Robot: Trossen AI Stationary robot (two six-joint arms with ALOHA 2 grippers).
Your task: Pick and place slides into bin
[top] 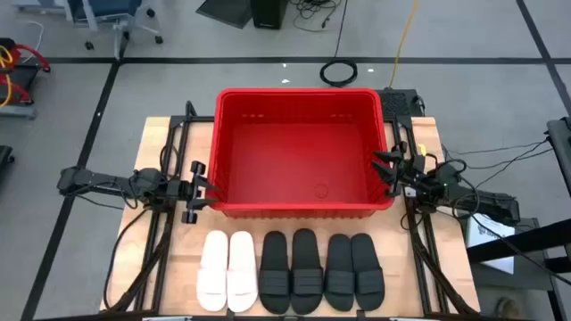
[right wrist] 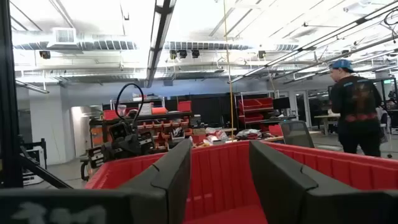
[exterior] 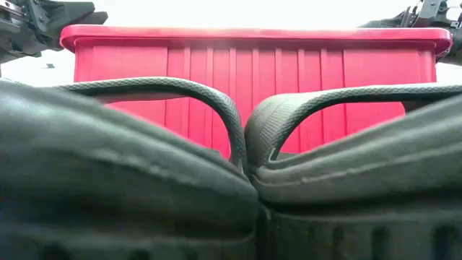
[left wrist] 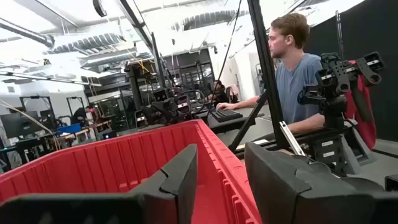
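Note:
A large red bin [top: 303, 152] stands on the table's far half, nothing inside it. Six slides lie in a row on their soles near the front edge: two white [top: 227, 270] at the left, then four black [top: 290, 270] [top: 353, 270]. In the low view two black slides [exterior: 238, 137] fill the foreground before the bin [exterior: 253, 58]. My left gripper [top: 211, 190] is open at the bin's left wall, level. My right gripper [top: 384, 168] is open at the bin's right wall. Each wrist view looks over the bin's rim [left wrist: 205, 134] [right wrist: 286, 152].
The bin takes up most of the table's far half. Bare wood shows left [top: 161, 267] and right [top: 406, 267] of the slide row. A seated person [left wrist: 292, 68] and a standing person [right wrist: 354, 106] are in the room beyond the table.

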